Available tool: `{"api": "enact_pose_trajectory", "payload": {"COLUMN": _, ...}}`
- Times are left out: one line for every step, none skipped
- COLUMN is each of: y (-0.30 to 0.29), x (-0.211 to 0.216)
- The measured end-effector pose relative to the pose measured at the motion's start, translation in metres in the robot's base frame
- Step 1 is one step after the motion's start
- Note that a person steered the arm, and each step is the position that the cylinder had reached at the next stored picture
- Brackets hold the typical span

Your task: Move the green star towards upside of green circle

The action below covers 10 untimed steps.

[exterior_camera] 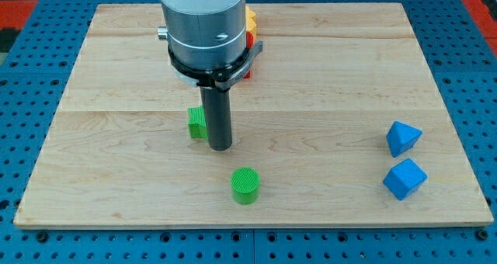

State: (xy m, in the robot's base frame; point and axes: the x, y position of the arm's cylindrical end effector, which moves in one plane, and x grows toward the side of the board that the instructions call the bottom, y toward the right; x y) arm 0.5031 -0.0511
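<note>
The green circle [245, 185] lies near the bottom middle of the wooden board [116, 163]. The green star [197, 123] sits up and to the left of it, half hidden behind my rod. My tip [220, 147] rests on the board just right of the star and touches it, above and slightly left of the circle.
Two blue blocks [403, 137] [404, 178] lie at the view's right. A red block [250, 40] and a yellow block [250, 18] near the top middle are mostly hidden behind the arm's body [203, 23].
</note>
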Motion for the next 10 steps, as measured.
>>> {"api": "enact_pose_trajectory", "payload": {"y": -0.052, "x": -0.018}}
{"api": "enact_pose_trajectory", "payload": {"y": -0.055, "x": -0.032}}
{"api": "enact_pose_trajectory", "payload": {"y": -0.01, "x": -0.047}}
{"api": "enact_pose_trajectory", "payload": {"y": 0.035, "x": -0.063}}
{"api": "enact_pose_trajectory", "payload": {"y": 0.033, "x": -0.015}}
{"api": "enact_pose_trajectory", "payload": {"y": -0.022, "x": -0.013}}
{"api": "enact_pose_trajectory", "payload": {"y": -0.079, "x": -0.036}}
{"api": "enact_pose_trajectory", "payload": {"y": -0.079, "x": -0.055}}
{"api": "enact_pose_trajectory", "payload": {"y": -0.053, "x": -0.079}}
{"api": "enact_pose_trajectory", "payload": {"y": -0.015, "x": -0.086}}
